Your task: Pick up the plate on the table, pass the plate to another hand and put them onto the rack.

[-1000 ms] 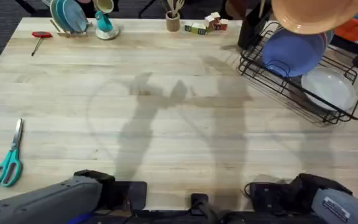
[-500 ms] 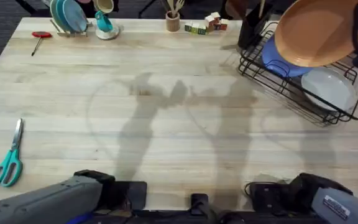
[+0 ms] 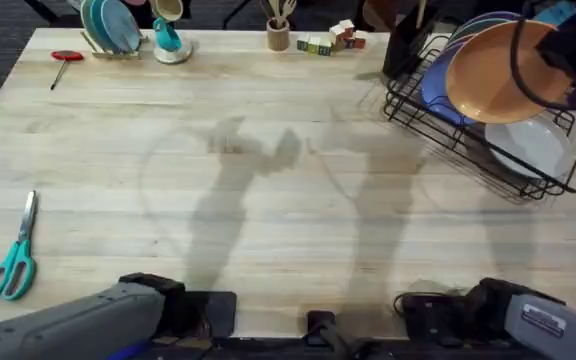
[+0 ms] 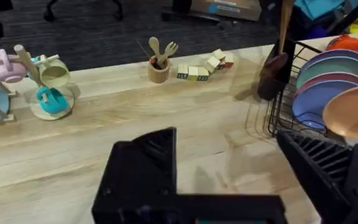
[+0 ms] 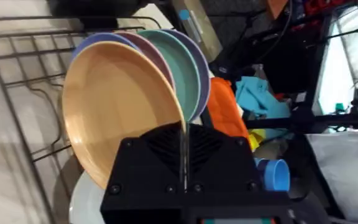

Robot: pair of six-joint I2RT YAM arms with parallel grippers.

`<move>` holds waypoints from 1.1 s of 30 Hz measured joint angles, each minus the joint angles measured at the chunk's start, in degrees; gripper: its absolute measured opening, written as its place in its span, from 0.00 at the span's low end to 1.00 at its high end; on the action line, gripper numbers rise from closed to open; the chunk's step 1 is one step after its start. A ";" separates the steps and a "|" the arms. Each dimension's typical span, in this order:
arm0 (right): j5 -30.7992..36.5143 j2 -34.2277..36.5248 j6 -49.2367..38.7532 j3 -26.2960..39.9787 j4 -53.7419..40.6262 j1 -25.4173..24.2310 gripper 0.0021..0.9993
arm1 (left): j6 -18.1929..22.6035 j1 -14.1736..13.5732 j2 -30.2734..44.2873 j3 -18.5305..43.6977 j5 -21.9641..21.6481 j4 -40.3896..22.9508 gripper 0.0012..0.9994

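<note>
- Overhead: the plate (image 3: 493,72) is tilted over the rack (image 3: 488,150) at the far right of the table (image 3: 268,180). Lower it slowly into a slot.
- Left wrist: left end effector (image 4: 247,180) is wide open, empty.
- Right wrist: right end effector (image 5: 183,163) is clamped on the plate rim; release only when it stands supported beside the lavender plates (image 5: 194,56).

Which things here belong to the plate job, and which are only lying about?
Job: the plate, held by the right claw; the rack; the table.

Lying about: scissors, red screwdriver, wooden blocks, utensil cup.
</note>
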 joint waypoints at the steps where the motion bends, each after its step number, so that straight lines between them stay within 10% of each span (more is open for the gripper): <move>1: 0.18 0.55 -0.33 0.00 0.78 -0.01 0.03 | 0.00 0.00 0.01 0.00 0.00 -0.03 1.00; 33: 0.66 10.99 -1.66 0.77 2.14 2.92 0.03 | 0.00 0.00 0.01 0.00 0.00 -0.37 1.00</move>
